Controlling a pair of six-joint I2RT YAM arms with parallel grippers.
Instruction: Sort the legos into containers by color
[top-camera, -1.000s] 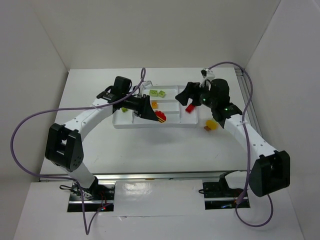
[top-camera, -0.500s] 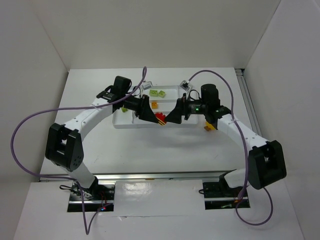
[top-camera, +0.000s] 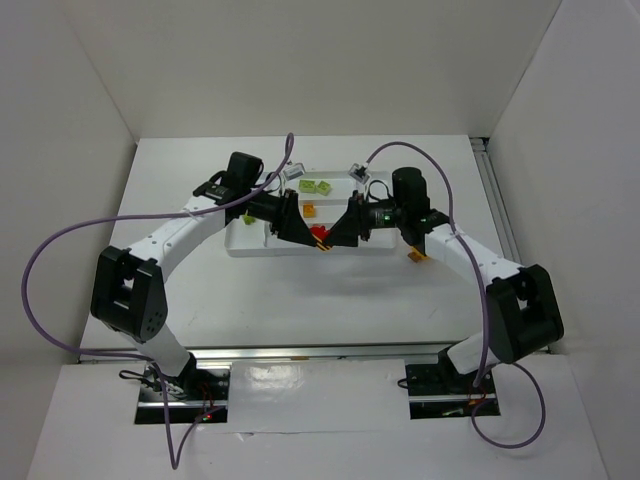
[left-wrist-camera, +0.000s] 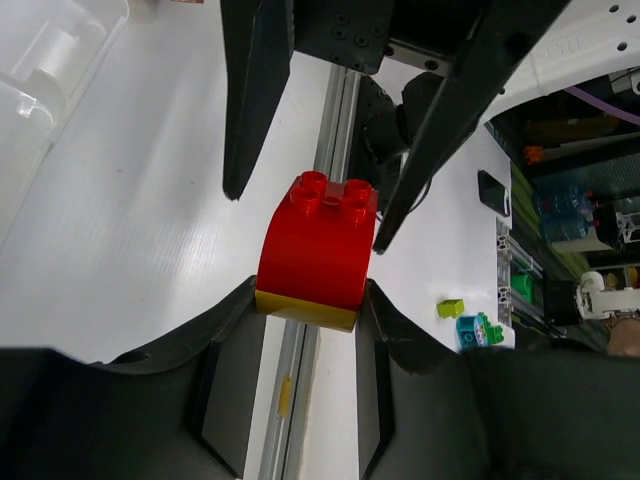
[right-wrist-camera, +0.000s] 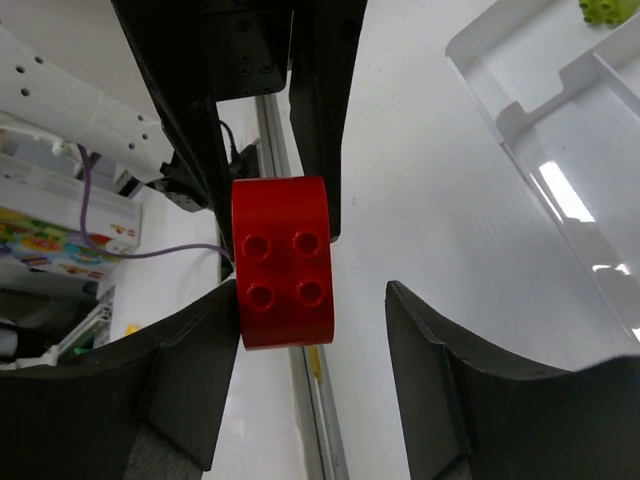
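The tray lies mid-worktop, beyond the arm bases. Above its near edge the left hand and right hand meet tip to tip, with a brick between them. A pair of bricks sits in the far section. A stray brick rests on the worktop just right of the tray.
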